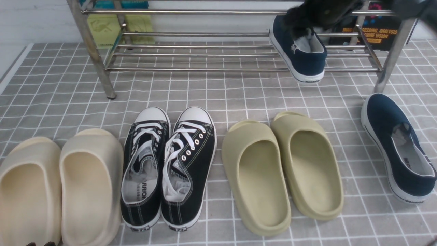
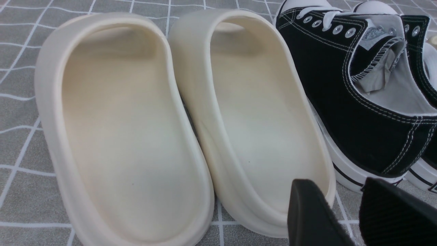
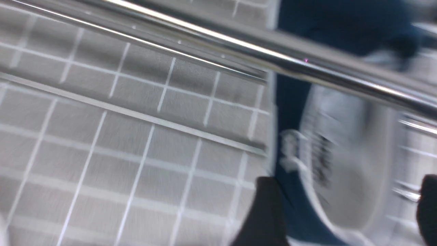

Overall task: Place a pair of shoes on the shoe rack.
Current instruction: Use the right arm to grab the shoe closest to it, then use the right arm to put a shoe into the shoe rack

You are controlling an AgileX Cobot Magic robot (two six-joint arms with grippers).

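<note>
The silver shoe rack (image 1: 191,54) stands at the back. One navy slip-on shoe (image 1: 300,51) lies on its lower rails at the right, with its heel overhanging the front rail. The other navy shoe (image 1: 397,147) lies on the floor at the far right. My right gripper (image 1: 309,20) is blurred just above the racked shoe. In the right wrist view the gripper (image 3: 346,181) is open, its fingers wide apart on either side of that shoe's heel (image 3: 341,164), under a rack rail (image 3: 273,54). My left gripper (image 2: 338,184) is open and empty, low near the front left.
On the grey checked mat (image 1: 239,92) a row of shoes lies in front of the rack: cream slides (image 1: 61,184), black lace-up sneakers (image 1: 167,164) and olive-green slides (image 1: 283,167). Books stand behind the rack (image 1: 379,34). The left gripper hovers by a cream slide's heel (image 2: 259,136).
</note>
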